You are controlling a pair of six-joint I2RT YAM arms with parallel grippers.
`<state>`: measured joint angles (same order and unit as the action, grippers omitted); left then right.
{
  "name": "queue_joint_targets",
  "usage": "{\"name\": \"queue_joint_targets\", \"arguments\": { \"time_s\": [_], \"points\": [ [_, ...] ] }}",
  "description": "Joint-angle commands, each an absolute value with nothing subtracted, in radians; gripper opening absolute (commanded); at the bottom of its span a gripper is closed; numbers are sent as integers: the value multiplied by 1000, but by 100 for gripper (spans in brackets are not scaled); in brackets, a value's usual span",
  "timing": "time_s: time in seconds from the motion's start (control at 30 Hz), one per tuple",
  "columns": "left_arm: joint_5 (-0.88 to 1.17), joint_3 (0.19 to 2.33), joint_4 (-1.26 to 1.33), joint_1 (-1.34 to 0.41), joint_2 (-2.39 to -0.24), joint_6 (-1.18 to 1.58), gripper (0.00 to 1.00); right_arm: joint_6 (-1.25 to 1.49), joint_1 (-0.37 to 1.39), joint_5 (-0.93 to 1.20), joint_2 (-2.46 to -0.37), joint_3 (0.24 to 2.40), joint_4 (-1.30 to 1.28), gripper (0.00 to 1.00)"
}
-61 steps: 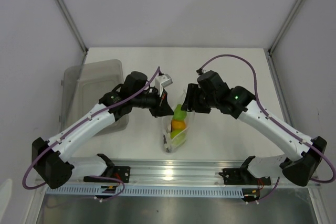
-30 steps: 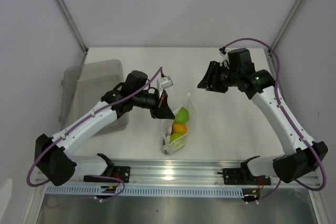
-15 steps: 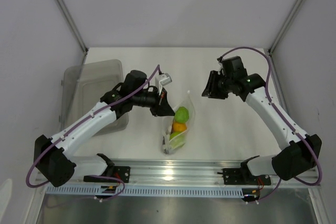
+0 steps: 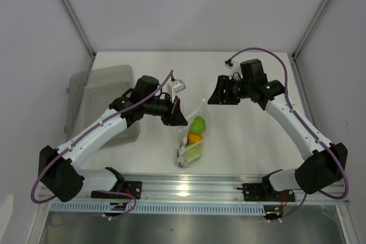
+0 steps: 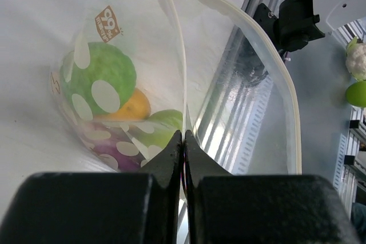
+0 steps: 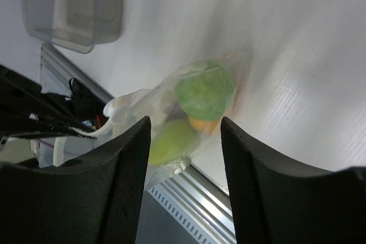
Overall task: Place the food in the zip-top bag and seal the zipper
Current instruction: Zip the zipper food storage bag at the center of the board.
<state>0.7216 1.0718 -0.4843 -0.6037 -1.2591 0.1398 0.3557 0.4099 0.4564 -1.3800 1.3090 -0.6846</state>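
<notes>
Left arm: stretches from its base at the near left to the middle of the table [image 4: 257, 141], elbow bent.
Left gripper [image 4: 177, 116]: jaws pressed together, pinching the rim of the zip-top bag [image 4: 184, 154].
Bag position: on the table's centre; its long axis runs near to far, the far tip leaning right.
Food: round green fruit [image 4: 198, 124], orange fruit [image 4: 195, 138], pear [image 4: 193, 151] and eggplant [image 5: 107, 144] are inside.
Right gripper [image 4: 215, 96]: hovers beyond and right of the bag, pointing left, jaws apart and empty.

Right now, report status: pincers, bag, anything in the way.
Left pincer shut on mouth edge of zip-top bag. Right pincer open, empty, clear of bag. Food inside, zipper unsealed. Nothing blocking; grey bin off left.
</notes>
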Motion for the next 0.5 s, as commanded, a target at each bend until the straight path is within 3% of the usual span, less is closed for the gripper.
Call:
{"name": "queue_joint_targets", "arguments": {
  "time_s": [0.0, 0.3, 0.47],
  "points": [
    [750, 1109, -503, -580, -1259, 106, 4, 296, 410, 578, -1348, 1328, -626, 56],
    [790, 1130, -505, -531, -1264, 112, 7, 184, 454, 689, -1350, 1282, -623, 53],
    [870, 1163, -517, -515, -1301, 94, 11, 137, 480, 712, -1388, 1252, -560, 56]
  ]
}}
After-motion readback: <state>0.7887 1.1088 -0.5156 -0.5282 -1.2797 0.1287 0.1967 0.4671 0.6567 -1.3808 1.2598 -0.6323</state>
